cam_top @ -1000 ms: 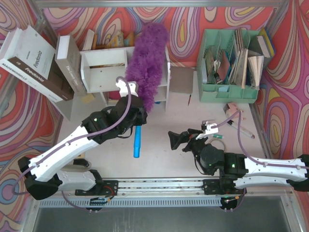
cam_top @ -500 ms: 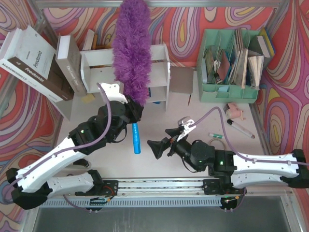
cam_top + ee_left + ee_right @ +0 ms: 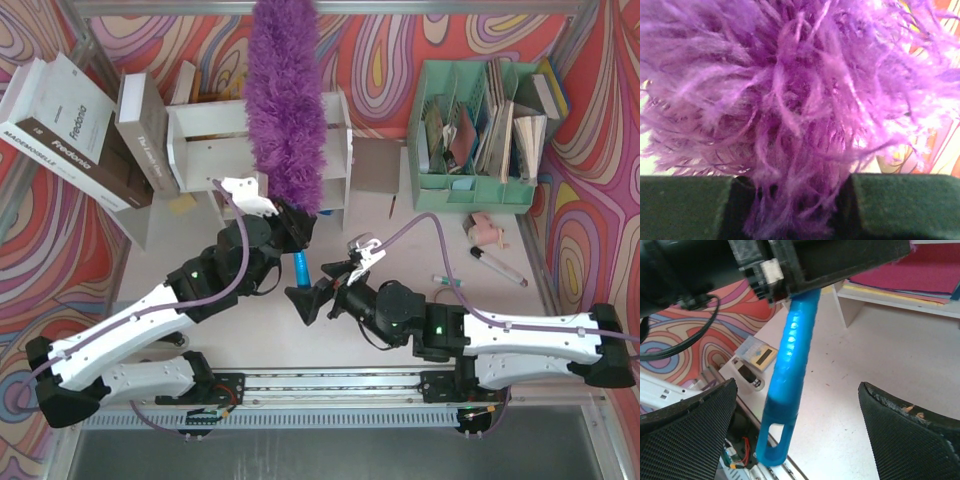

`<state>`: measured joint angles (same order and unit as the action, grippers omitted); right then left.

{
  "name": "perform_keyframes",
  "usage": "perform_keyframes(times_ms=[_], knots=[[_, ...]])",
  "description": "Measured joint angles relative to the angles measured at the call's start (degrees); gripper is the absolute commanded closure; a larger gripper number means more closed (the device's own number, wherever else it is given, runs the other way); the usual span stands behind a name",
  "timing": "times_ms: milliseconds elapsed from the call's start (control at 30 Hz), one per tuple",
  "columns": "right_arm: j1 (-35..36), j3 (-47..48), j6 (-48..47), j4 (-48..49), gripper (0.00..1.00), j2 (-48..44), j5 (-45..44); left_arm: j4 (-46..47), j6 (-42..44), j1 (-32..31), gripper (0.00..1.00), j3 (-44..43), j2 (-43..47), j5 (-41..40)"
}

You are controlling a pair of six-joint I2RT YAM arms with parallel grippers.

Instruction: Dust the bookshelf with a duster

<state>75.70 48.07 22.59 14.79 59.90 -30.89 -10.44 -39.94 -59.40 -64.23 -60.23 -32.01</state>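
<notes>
1. Counts: one bookshelf (image 3: 215, 150), one duster (image 3: 287, 110), one green file organizer (image 3: 470, 190) to the right of the bookshelf, two large white books (image 3: 60, 115) leaning at its left side, and two arms.
2. The left gripper (image 3: 290, 228), just in front of the bookshelf, has its jaws clenched on the duster where the purple head meets the blue handle (image 3: 792, 365). The left wrist view shows feathers pinched between the green pads (image 3: 685, 205).
3. The right gripper (image 3: 800, 430), further in front of the bookshelf, has its jaws released and spread wide. They flank the handle's lower end without touching it.
4. Change: half a second earlier the head lay over the bookshelf's centre; it now crosses the right half. The right gripper has moved leftward to the handle.
5. Edges and room: the head's tip runs past the overhead view's top edge. Contact with the bookshelf cannot be told. Bare counter (image 3: 400, 270) lies in front of the bookshelf.
</notes>
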Motion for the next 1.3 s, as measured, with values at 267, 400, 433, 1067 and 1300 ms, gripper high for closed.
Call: perform_keyframes(times_ms=[267, 400, 433, 1067, 1300], knots=[[-5.29, 1.09, 2.34, -0.68, 0.13, 1.92, 2.34, 4.83, -1.75, -4.28, 1.0, 2.01, 0.48, -2.91], [-5.77, 2.64, 3.21, -1.18, 0.16, 3.5, 3.54, 8.11, -1.84, -6.27, 1.0, 3.8, 0.9, -5.73], [-5.77, 2.99, 3.34, -1.22, 0.18, 4.0, 3.85, 9.03, -1.84, -6.67, 1.0, 4.44, 0.98, -6.25], [-5.97, 3.21, 3.19, -1.46, 0.65, 5.22, 4.85, 16.63, -2.36, -8.24, 1.0, 9.2, 1.57, -9.01], [-6.01, 3.19, 3.56, -1.38, 0.9, 5.16, 5.16, 17.4, -3.08, -8.24, 0.93, 9.6, 1.57, -9.49]])
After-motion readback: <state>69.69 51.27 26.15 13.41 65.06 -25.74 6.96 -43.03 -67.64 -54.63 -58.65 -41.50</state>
